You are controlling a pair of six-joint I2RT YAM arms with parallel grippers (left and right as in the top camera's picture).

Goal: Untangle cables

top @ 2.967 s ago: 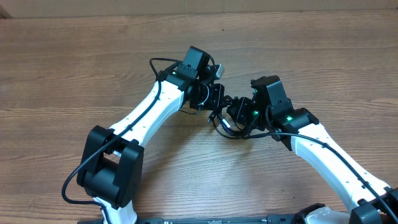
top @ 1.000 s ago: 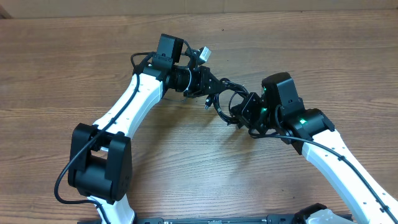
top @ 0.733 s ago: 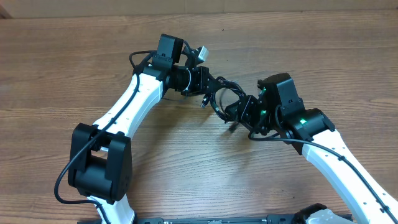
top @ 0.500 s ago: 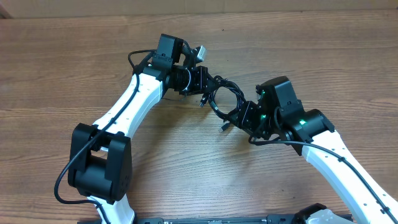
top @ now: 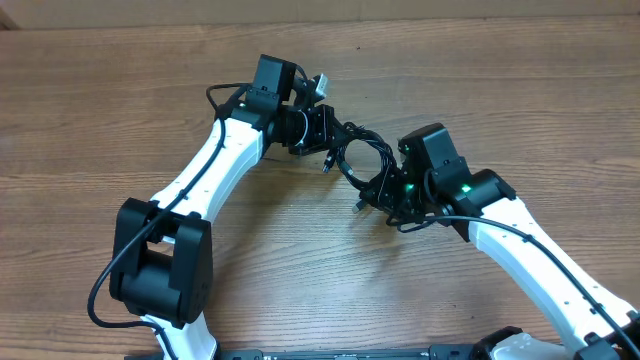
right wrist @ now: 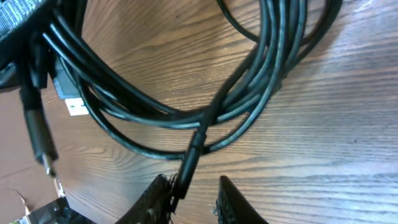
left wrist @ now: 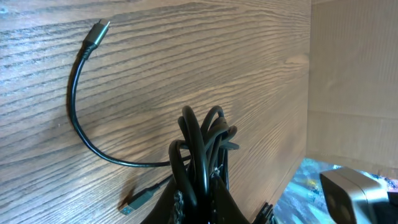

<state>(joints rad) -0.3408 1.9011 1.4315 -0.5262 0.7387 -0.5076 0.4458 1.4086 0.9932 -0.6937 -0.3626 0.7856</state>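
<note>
Overhead, the cables (top: 362, 158) are seen as a small black looped bundle at mid-worktop, stretched between the two hands and raised slightly off the wood. The far-left end of the bundle is clamped in the left hand (top: 322, 130), whose fingers are closed tight on it. In the left wrist view the bundle (left wrist: 200, 146) is seen rising out of that grip as several doubled-over loops. One cord (left wrist: 78, 118) is seen curving away from it above the worktop, to a silver-tipped plug (left wrist: 99, 28) hanging in the air over the wood. A second plug (left wrist: 134, 202) is seen near the lower edge, just beside the fingers.

The near-right end of the bundle is met by the right hand (top: 385, 192), and a short silver-tipped end (top: 358, 207) is seen poking out to its left. In the right wrist view the fingers (right wrist: 157, 194) are set narrowly apart, with a single cord's plug sleeve (right wrist: 189, 158) lying between them against one finger. The gap is wider than the cord, so no firm pinch is shown. Beyond it the remaining strands (right wrist: 186, 118) are seen sweeping in a loop above the wood-grain worktop (top: 120, 90). A cardboard wall (top: 300, 10) is seen along the far edge.
</note>
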